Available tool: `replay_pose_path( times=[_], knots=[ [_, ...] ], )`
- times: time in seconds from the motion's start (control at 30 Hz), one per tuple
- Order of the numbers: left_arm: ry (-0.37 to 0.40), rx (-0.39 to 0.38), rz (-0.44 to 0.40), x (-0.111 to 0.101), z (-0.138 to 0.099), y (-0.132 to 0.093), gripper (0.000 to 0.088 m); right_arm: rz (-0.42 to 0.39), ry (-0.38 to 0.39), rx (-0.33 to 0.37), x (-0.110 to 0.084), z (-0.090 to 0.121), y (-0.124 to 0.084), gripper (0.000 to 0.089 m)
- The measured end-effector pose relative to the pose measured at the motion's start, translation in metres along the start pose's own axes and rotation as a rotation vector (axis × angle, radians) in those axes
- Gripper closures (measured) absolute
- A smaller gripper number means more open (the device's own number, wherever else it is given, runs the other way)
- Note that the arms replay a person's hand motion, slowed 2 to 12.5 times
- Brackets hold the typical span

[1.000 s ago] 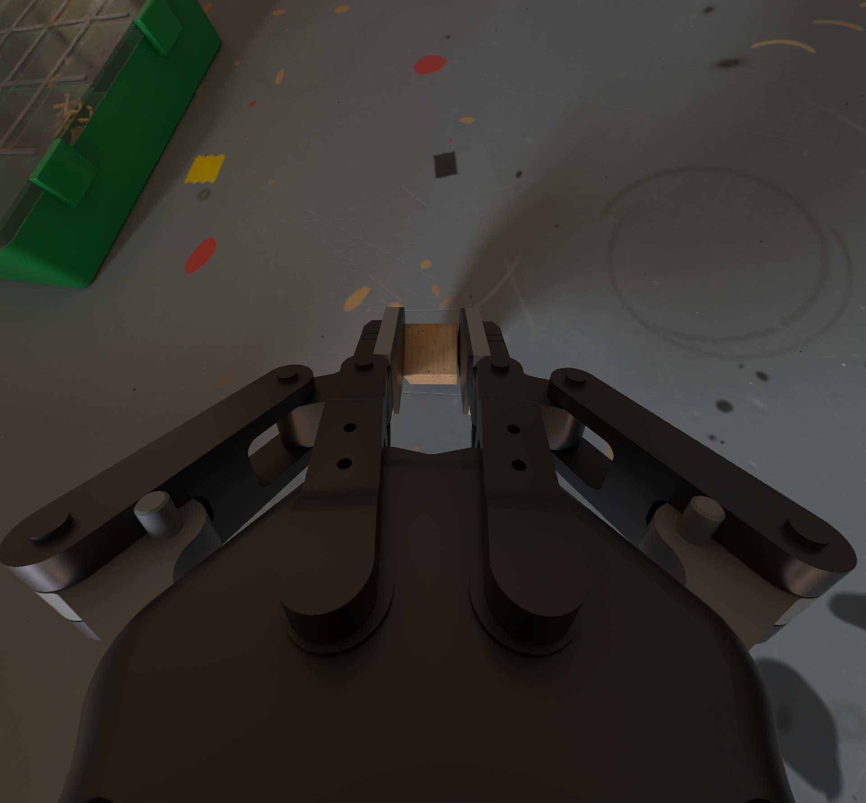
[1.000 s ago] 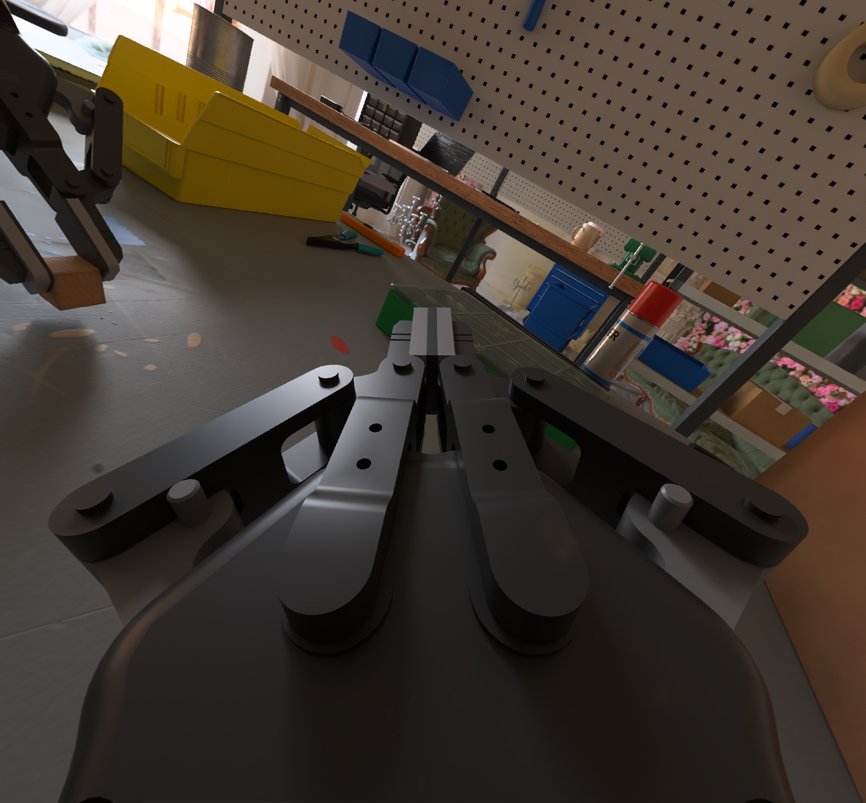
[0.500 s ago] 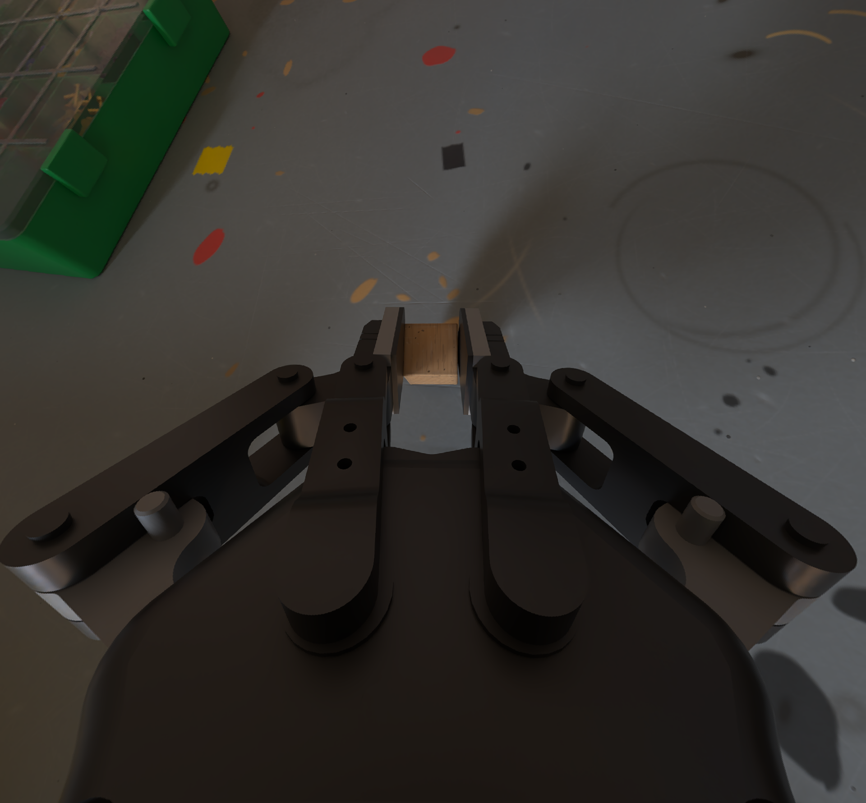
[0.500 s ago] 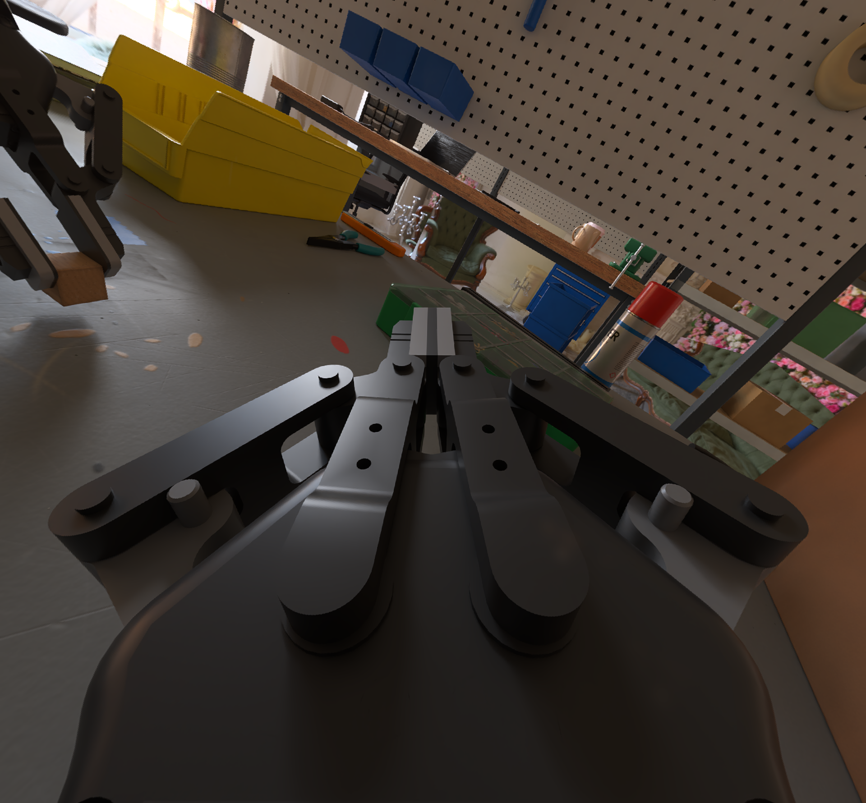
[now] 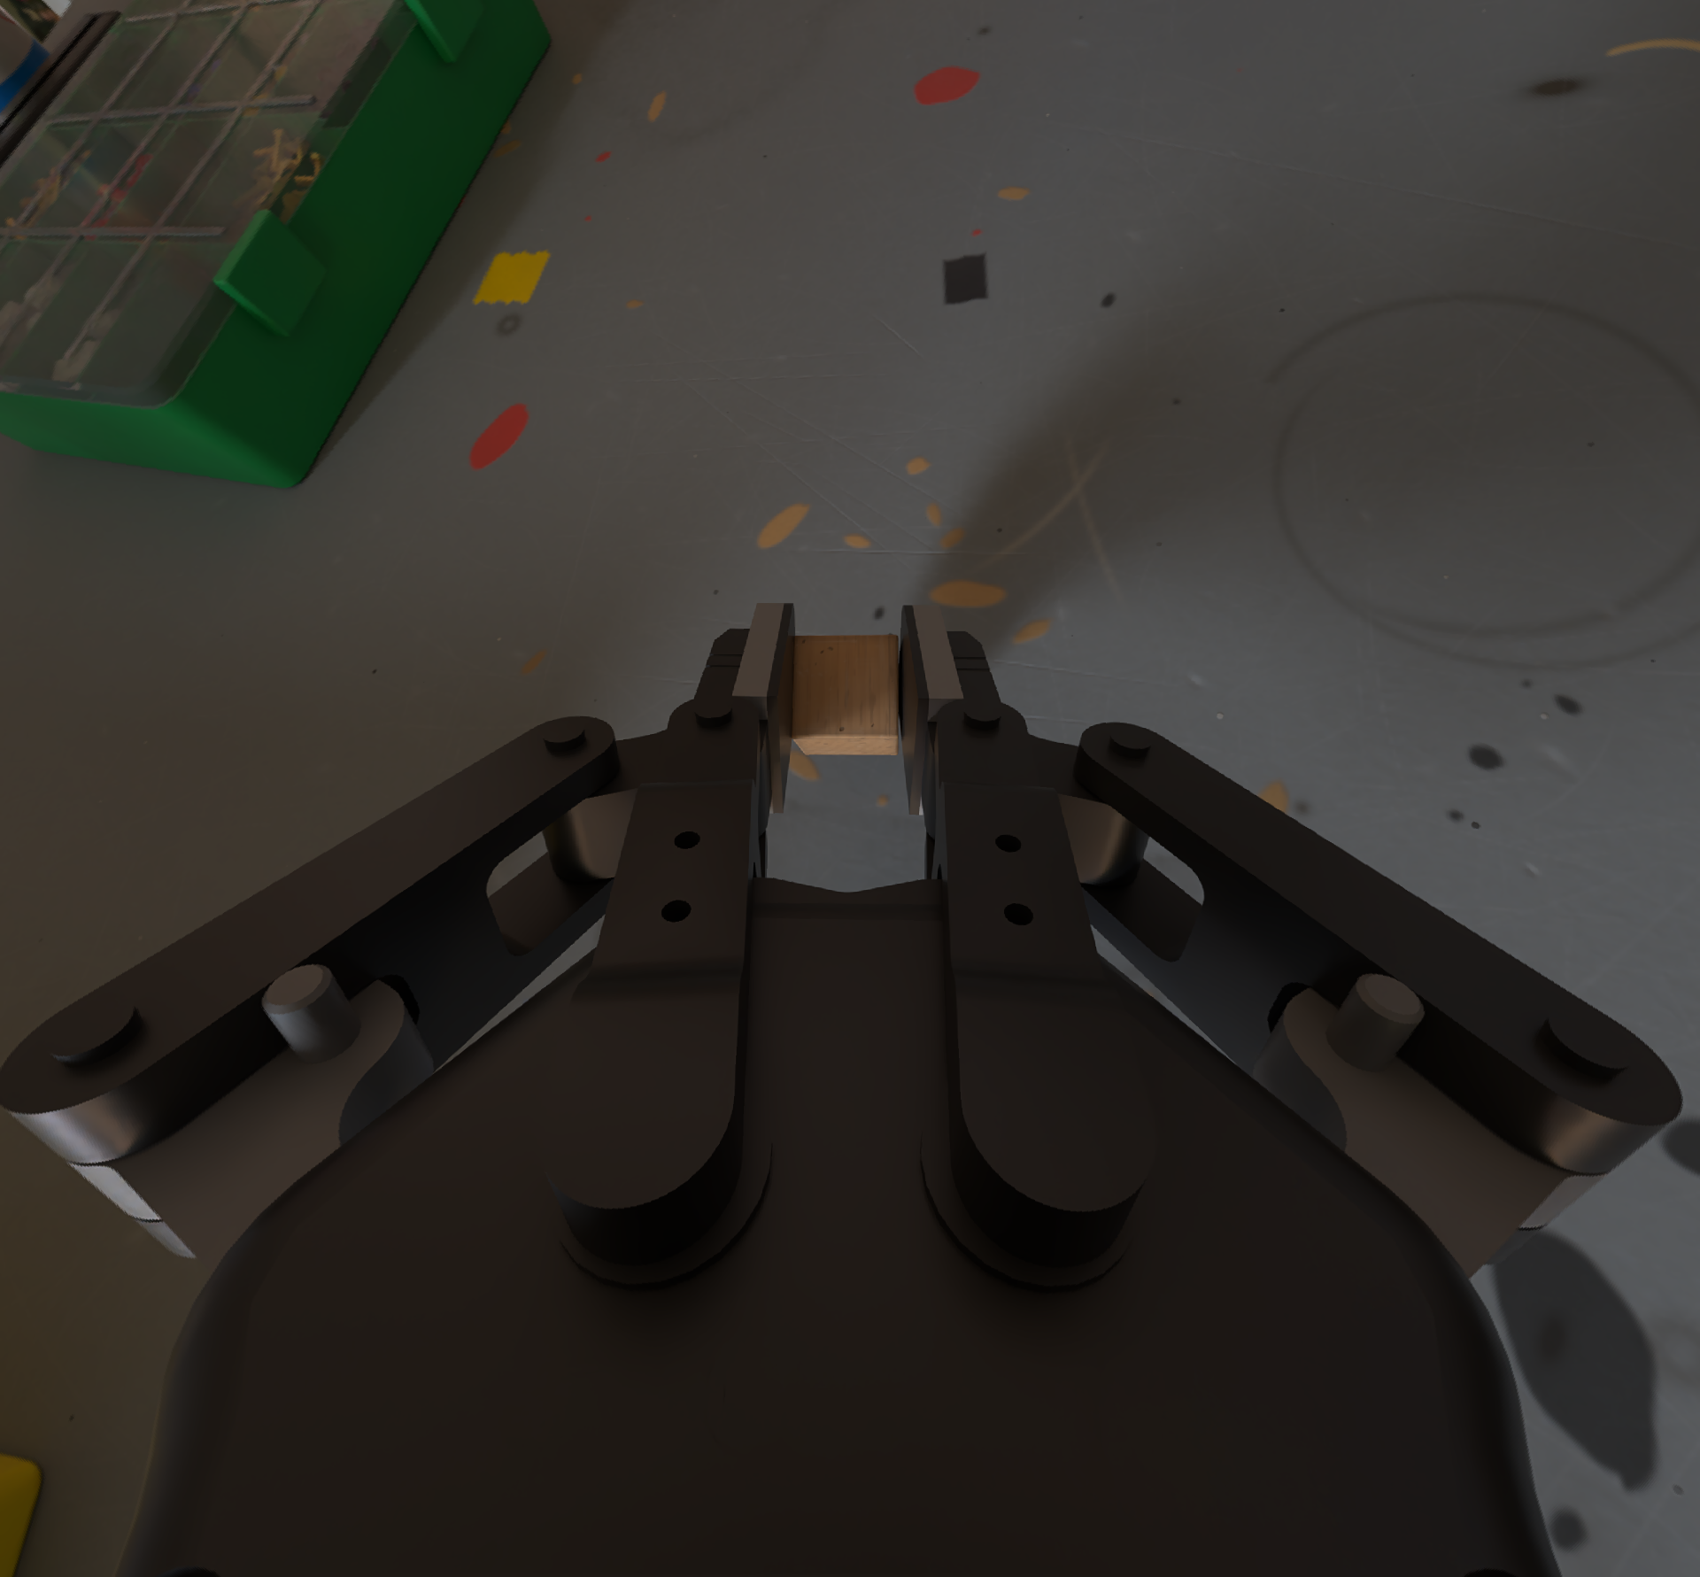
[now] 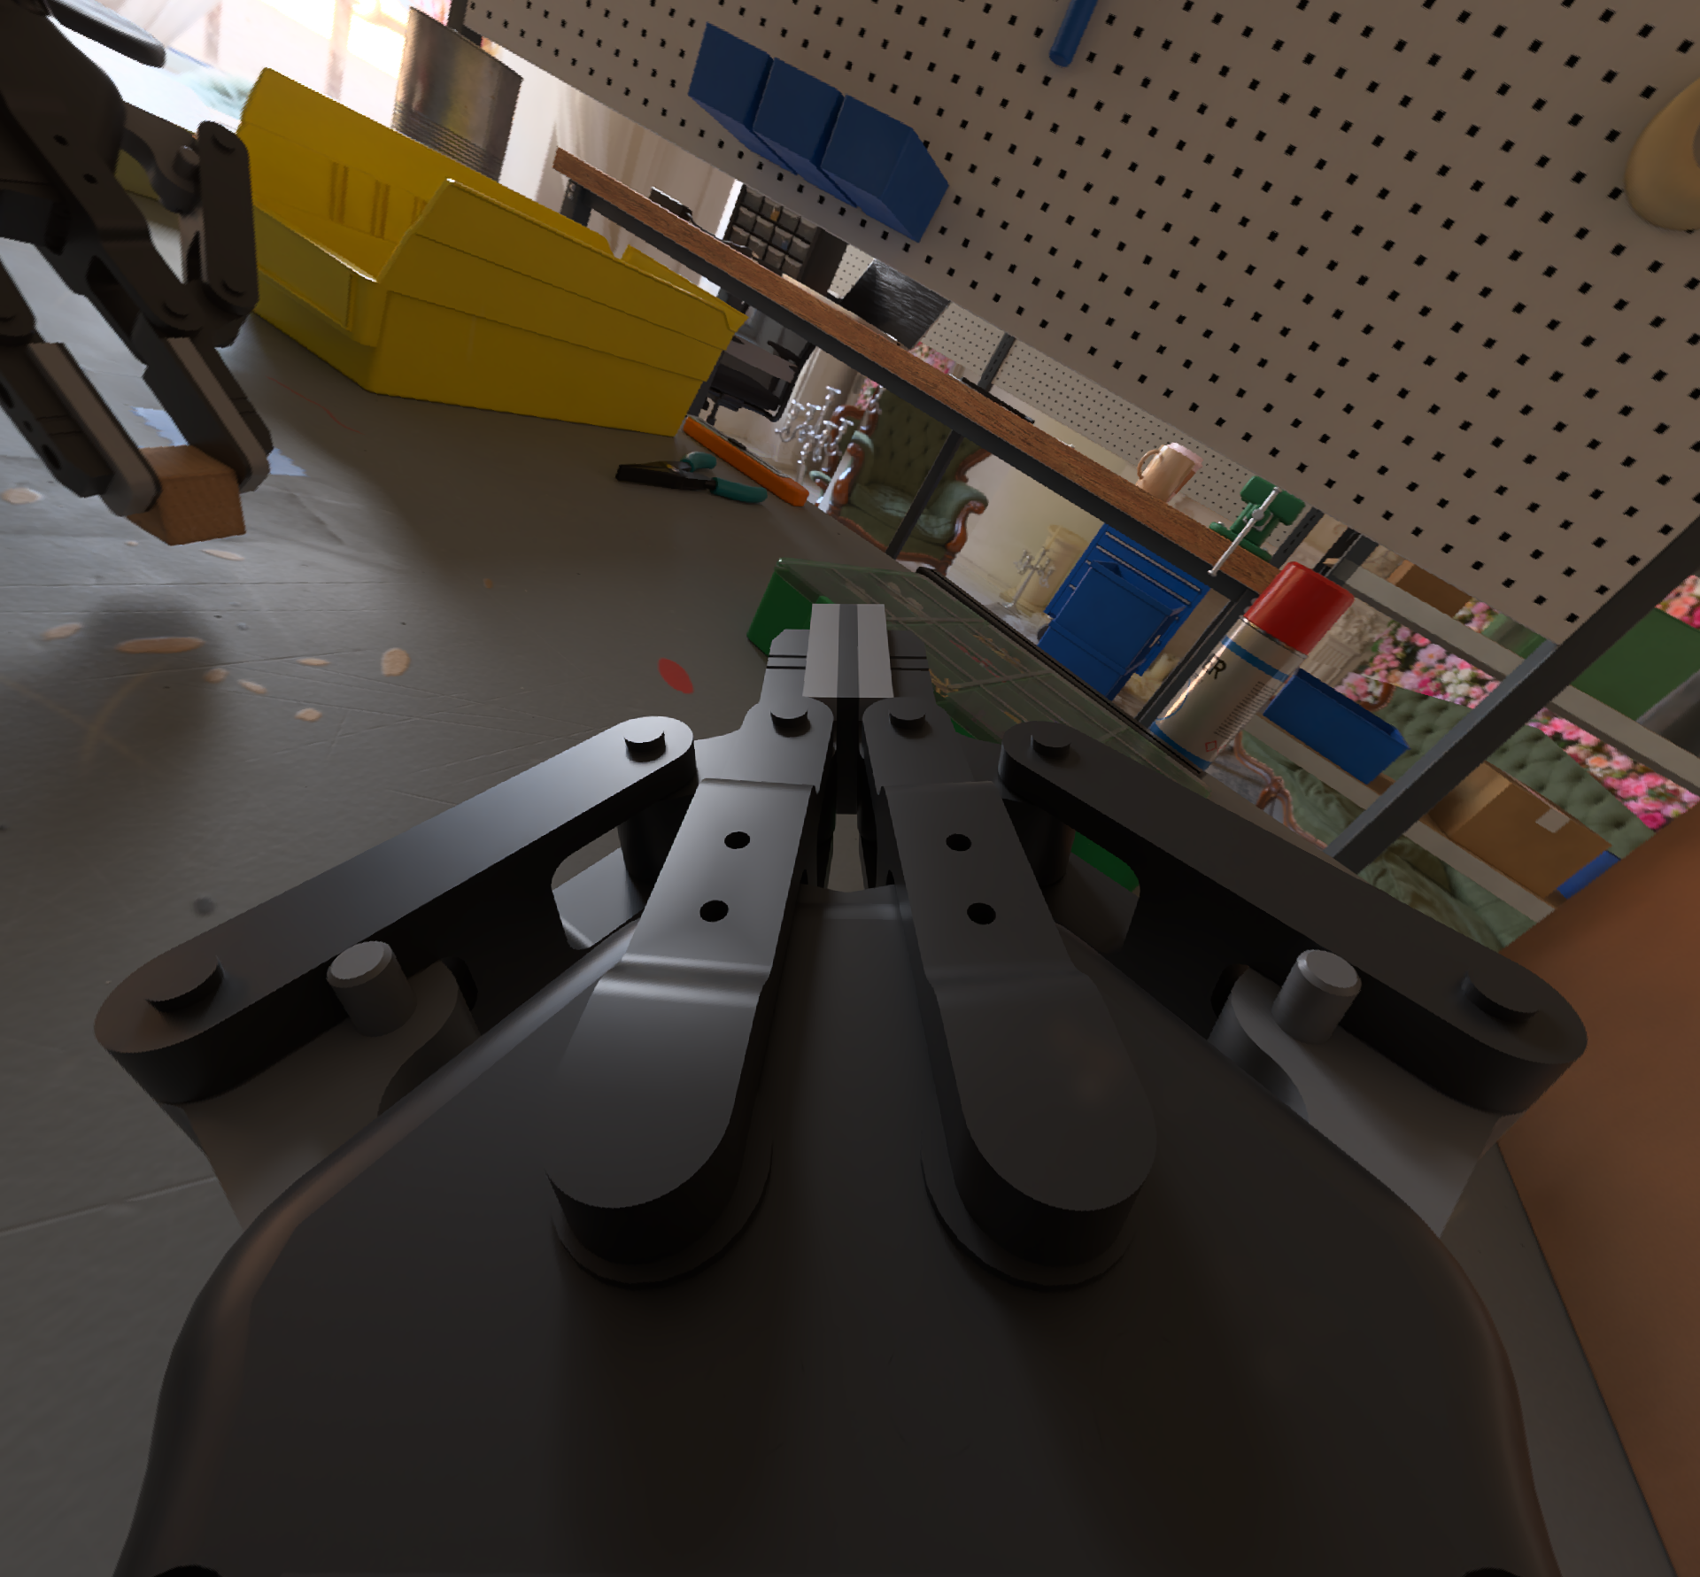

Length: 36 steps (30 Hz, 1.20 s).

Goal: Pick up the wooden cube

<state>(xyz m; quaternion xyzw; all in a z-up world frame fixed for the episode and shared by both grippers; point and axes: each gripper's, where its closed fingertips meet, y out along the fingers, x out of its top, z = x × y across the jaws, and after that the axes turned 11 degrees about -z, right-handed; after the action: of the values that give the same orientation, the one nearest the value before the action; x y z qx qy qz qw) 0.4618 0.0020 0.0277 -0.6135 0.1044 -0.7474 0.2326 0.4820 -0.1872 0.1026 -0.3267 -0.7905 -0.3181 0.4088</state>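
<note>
The left gripper (image 5: 844,686) pinches the wooden cube (image 5: 844,694) between its fingers, up off the grey worktop (image 5: 1196,199). Lifting looks nearly done; next, I think, hold tight and steady. The right gripper (image 6: 848,650) is pressed together, empty. Farther off sits a green box (image 5: 368,180), not in the way.

Wooden cube (image 5: 844,694): small block, pale tan, faint grain and few dark specks on upper face, edges crisp. Clamped between two pads of left pincer (image 5: 844,686), one pad flat on each opposite side face; near and far faces bare. Sits square in grip, near pad tips. In right wrist view cube (image 6: 191,496) hangs clear of grey worktop (image 6: 386,797) (gap under it, soft shadow on surface below), lower part protruding beneath pads, one corner tilted slightly downward.
</note>
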Motion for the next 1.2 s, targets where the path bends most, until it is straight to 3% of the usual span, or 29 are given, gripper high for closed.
replay_pose_path(
  times=[0.33,0.57,0.73,0.93,1.2],
  knots=[
    [-0.043,0.041,-0.003,-0.003,0.009,-0.010,0.0677,-0.033,0.051,0.145,0.011,0.024,0.005,0.0893],
    [-0.073,0.044,0.011,-0.009,0.012,-0.013,0.0677,-0.056,0.217,0.332,0.031,0.057,0.013,0.0893],
    [-0.087,0.036,0.027,-0.012,0.011,-0.013,0.0677,-0.052,0.280,0.487,0.045,0.081,0.019,0.0866],
    [-0.091,0.026,0.045,-0.016,0.010,-0.012,0.0677,0.007,0.250,0.651,0.048,0.104,0.028,0.0807],
    [-0.095,0.011,0.058,-0.019,0.007,-0.011,0.0677,0.102,0.116,0.785,0.035,0.120,0.045,0.0701]
  ],
)
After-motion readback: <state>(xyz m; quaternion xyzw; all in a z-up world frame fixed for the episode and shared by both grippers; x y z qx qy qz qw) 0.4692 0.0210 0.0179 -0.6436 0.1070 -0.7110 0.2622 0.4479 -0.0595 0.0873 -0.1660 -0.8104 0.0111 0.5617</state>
